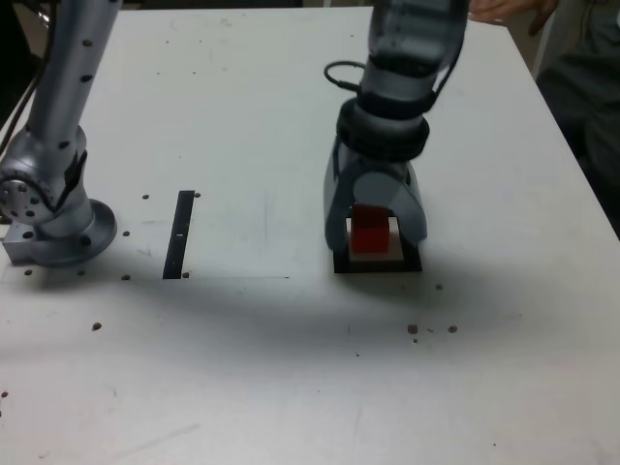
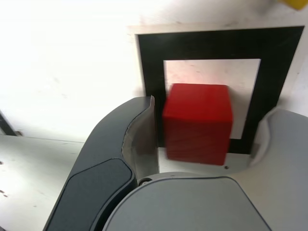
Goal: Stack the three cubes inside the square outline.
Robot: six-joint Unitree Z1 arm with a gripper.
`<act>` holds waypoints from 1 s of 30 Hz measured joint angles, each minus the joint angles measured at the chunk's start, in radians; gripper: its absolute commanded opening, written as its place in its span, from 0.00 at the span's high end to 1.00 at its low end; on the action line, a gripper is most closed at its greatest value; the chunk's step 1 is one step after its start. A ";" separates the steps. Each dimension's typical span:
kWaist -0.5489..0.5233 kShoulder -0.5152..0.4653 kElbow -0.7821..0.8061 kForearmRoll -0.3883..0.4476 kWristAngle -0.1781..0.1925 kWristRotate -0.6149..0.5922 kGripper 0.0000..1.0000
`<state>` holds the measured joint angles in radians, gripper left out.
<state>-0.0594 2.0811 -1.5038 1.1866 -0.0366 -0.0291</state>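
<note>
The gripper (image 2: 204,130) points down with its jaws parted, a gap on each side of the red cube (image 2: 197,122) between them. The cube sits inside the square outline (image 2: 207,45) on the table (image 1: 291,368).

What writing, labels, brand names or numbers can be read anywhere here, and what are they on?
None: no view shows any readable text.
The red cube, the square outline and the pincer are plain.
The black strip on the table carries small pale marks, too blurred to tell whether they are writing.
</note>
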 measured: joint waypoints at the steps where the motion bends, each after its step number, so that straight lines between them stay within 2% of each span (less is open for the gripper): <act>1: 0.002 -0.013 0.002 0.009 0.011 0.000 0.01; 3: 0.005 -0.037 0.002 0.033 0.042 -0.001 0.00; 6: 0.016 -0.067 -0.028 0.106 0.111 0.003 0.00; 9: 0.042 -0.071 -0.053 0.136 0.141 0.037 0.00; 15: 0.105 -0.063 -0.079 0.138 0.156 0.150 0.01; 23: 0.192 0.002 -0.154 0.137 0.174 0.387 0.02; 30: 0.213 0.071 -0.220 0.137 0.174 0.440 0.05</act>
<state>0.1541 2.1516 -1.7234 1.3234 0.1374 0.4110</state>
